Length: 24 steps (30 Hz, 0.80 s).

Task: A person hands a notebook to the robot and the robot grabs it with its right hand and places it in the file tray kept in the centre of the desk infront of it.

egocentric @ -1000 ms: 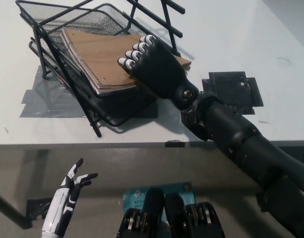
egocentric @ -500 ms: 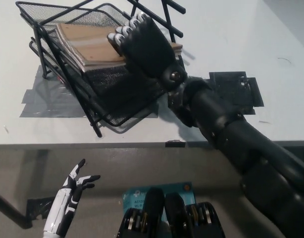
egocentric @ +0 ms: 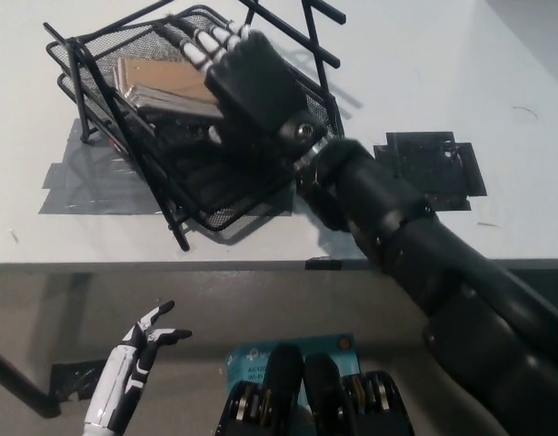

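Note:
The black wire file tray (egocentric: 220, 213) stands on the white desk at the upper left. A brown spiral notebook (egocentric: 156, 82) lies inside it, toward its far left end. My black right hand (egocentric: 247, 86) reaches into the tray from the right and covers the notebook's right end. Its fingers lie over the top of the notebook and its thumb sits below, with the hand open. The notebook's right part is hidden by the hand. My white left hand (egocentric: 138, 359) rests below the desk edge at the lower left, open with fingers apart.
Grey tape patches (egocentric: 79, 186) lie under the tray on the white desk (egocentric: 424, 64). A black taped square (egocentric: 433, 168) sits to the right of my forearm. The desk's front edge (egocentric: 124, 265) runs across the middle of the picture.
My right hand has pushed the notebook up and to the left, deeper into the tray. The tray itself has shifted and turned slightly. The left hand has barely moved.

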{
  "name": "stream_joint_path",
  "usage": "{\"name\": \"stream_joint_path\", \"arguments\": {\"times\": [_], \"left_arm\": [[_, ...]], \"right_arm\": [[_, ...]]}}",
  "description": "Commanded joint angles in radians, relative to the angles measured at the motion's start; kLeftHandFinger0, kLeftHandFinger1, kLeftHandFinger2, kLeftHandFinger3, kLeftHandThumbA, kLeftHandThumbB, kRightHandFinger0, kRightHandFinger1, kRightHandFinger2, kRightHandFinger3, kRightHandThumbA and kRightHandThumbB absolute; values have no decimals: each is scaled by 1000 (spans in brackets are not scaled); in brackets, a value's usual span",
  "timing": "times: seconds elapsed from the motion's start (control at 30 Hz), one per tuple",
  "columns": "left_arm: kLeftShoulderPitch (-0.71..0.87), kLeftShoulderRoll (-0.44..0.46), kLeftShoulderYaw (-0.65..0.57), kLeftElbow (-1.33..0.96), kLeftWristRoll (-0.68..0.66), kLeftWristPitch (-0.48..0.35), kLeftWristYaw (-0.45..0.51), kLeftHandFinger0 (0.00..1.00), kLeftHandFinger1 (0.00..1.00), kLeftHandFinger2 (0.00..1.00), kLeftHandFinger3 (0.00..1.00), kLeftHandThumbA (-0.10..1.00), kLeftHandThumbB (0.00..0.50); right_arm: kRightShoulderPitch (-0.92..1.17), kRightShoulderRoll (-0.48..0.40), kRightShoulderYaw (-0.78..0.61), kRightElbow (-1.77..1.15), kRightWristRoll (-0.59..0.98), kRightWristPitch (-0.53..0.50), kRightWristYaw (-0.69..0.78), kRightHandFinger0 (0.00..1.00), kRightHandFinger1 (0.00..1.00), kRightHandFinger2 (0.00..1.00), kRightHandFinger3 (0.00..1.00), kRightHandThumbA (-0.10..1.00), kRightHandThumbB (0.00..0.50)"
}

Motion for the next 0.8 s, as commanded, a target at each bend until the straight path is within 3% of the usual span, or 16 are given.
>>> {"name": "stream_joint_path", "arguments": {"times": [0.0, 0.17, 0.23, 0.27, 0.33, 0.43, 0.5, 0.53, 0.6, 0.77], "left_arm": [[-21, 27, 0, -48, 10, -11, -16, 777, 718, 626, 864, 996, 370], [-20, 36, 5, -49, 19, -5, -14, 760, 717, 637, 857, 1000, 371], [-21, 37, 9, -50, 13, 4, -14, 753, 716, 635, 854, 980, 385], [-24, 36, 11, -48, -2, 10, -18, 759, 713, 632, 854, 956, 359], [-27, 37, 12, -43, -15, 2, -21, 763, 708, 630, 853, 935, 352], [-33, 39, 12, -33, -6, -13, -16, 795, 699, 622, 843, 945, 336], [-39, 41, 11, -33, 5, -13, -14, 839, 697, 611, 860, 956, 341], [-40, 44, 11, -36, 10, -4, -15, 922, 729, 609, 869, 975, 350], [-42, 46, 12, -38, 13, 2, -15, 957, 738, 608, 872, 981, 353], [-53, 46, 22, -43, -5, 13, -14, 907, 742, 651, 880, 966, 350]], "right_arm": [[127, -165, -35, -753, 467, 325, 1178, 1000, 1000, 1000, 1000, 922, 500], [166, -375, 26, -1141, 617, 529, 1422, 1000, 1000, 1000, 1000, 836, 500], [160, -460, 31, -1260, 690, 597, 1487, 1000, 1000, 1000, 1000, 841, 500], [138, -567, 26, -1395, 791, 686, 1547, 1000, 1000, 1000, 1000, 891, 500], [115, -654, 14, -1498, 878, 751, 1585, 1000, 1000, 1000, 1000, 942, 500], [94, -749, -16, -1588, 989, 775, 1599, 1000, 1000, 1000, 1000, 1000, 500], [84, -842, -67, -1671, 1147, 790, 1585, 1000, 1000, 1000, 1000, 1000, 497], [85, -915, -108, -1735, 1251, 794, 1558, 1000, 1000, 1000, 1000, 1000, 500], [87, -963, -136, -1776, 1316, 795, 1541, 1000, 1000, 1000, 1000, 1000, 500], [135, -1209, -283, -1979, 1616, 789, 1391, 1000, 1000, 1000, 1000, 986, 500]]}}
